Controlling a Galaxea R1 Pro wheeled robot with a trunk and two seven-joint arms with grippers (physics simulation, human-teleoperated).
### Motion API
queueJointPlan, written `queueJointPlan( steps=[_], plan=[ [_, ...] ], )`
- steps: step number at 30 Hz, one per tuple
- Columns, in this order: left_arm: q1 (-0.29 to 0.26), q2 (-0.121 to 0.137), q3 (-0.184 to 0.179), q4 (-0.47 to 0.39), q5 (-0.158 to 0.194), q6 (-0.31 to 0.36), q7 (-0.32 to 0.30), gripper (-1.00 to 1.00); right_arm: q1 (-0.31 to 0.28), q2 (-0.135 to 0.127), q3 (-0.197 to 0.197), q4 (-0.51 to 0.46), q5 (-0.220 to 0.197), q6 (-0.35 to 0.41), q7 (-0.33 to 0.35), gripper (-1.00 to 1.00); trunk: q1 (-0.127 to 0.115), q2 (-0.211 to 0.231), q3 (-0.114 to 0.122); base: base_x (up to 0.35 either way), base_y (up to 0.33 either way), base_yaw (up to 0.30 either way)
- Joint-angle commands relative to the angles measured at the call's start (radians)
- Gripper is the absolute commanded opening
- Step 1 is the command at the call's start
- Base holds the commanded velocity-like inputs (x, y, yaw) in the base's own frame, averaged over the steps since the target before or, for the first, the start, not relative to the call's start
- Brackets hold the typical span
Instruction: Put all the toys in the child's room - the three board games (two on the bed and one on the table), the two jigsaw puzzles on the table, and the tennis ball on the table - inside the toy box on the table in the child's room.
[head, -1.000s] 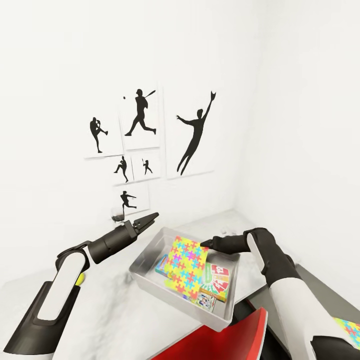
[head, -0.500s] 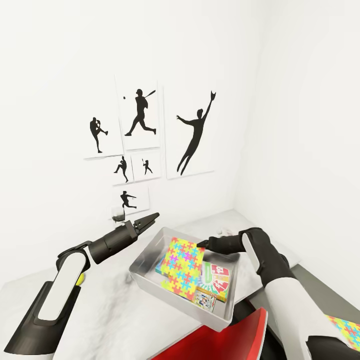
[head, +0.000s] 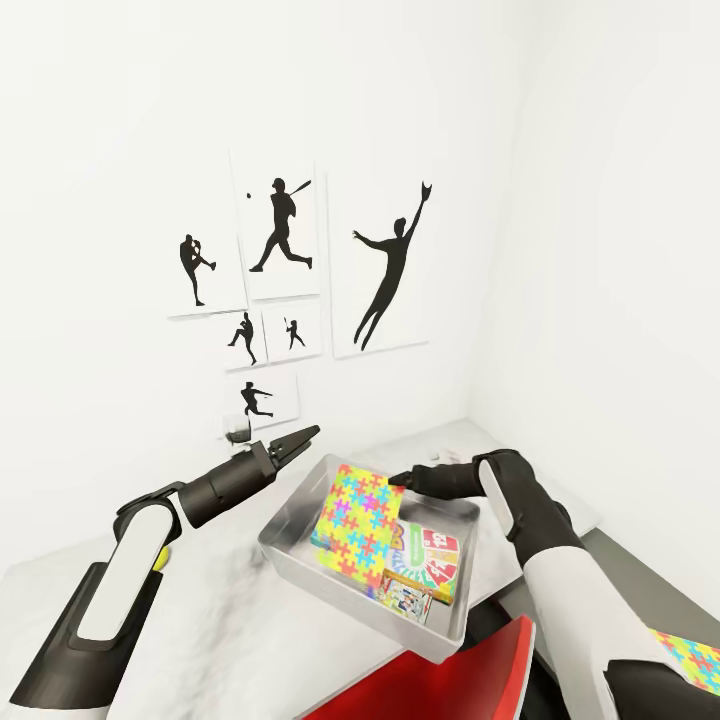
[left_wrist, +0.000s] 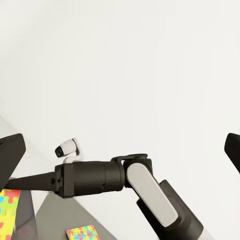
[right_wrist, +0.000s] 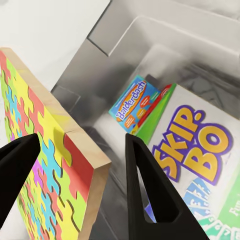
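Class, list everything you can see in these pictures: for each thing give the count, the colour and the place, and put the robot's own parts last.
toy box: one, grey, on the table.
table: one, white, below both arms.
jigsaw puzzle: one, multicoloured, tilted inside the toy box between the right gripper's fingers.
second jigsaw puzzle: one, multicoloured, low at the right edge of the head view.
board games: at least three boxes, mixed colours, lying in the toy box.
tennis ball: one, yellow-green, on the table behind the left arm.
baseball silhouette prints: six, black on white, on the wall.
chair: one, red, at the table's near edge.
left gripper: black, above the table.
right gripper: black, over the toy box.
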Motion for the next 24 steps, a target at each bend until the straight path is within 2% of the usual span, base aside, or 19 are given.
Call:
queueJointPlan(
  steps=[1,9,14,21,24],
  plan=[
    [-0.001,0.0,0.0,0.0,0.002,0.003,-0.001,1.0,-0.009,0.002,-0.004,0.011,-0.009,0.007,-0.004,-1.0,0.001,-0.002,-0.002,0.0,0.0,0.0],
    [-0.001,-0.001,-0.001,0.001,0.002,0.003,0.0,1.0,-0.075,0.003,-0.007,0.112,-0.012,-0.018,-0.004,-1.0,0.001,-0.002,-0.002,0.0,0.0,0.0],
    [-0.001,-0.001,-0.001,0.001,0.002,0.003,0.0,1.0,-0.117,0.004,-0.011,0.184,-0.014,-0.064,-0.016,-1.0,0.001,-0.002,-0.002,0.0,0.0,0.0],
    [-0.001,-0.001,-0.002,0.001,0.002,0.003,0.0,1.0,-0.134,0.008,-0.025,0.212,-0.016,-0.089,-0.045,-1.0,0.001,-0.002,-0.002,0.0,0.0,0.0],
    [-0.001,-0.001,-0.002,0.001,0.002,0.003,0.001,1.0,-0.137,0.02,-0.045,0.223,-0.017,-0.134,-0.068,-1.0,0.001,-0.002,-0.002,0.0,0.0,0.0]
  ],
)
